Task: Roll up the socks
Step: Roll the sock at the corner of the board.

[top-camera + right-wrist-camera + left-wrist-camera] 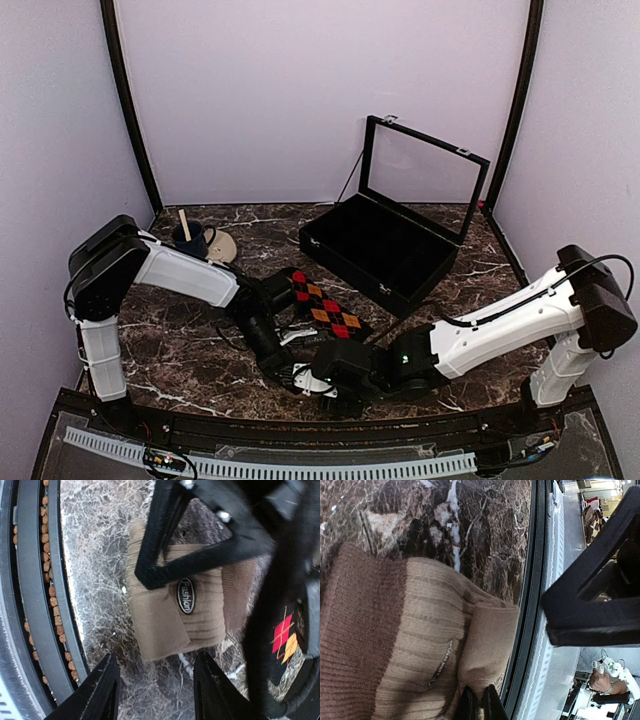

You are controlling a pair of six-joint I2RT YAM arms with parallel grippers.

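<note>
Marble table (180, 350) | case (390, 250), mug (190, 240) behind | left gripper (480, 702) clenched on tan sock (420, 640) | right gripper (155, 665) released over it

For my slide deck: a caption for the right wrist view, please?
Right claw open, facing a folded tan sock on the marble table, argyle sock at right.

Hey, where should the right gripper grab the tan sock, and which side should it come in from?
Probably the folded flap of the tan sock, at the end facing the right gripper; come straight in from that side. The fabric lies doubled there, and the left gripper pinches the flap's other end.
</note>
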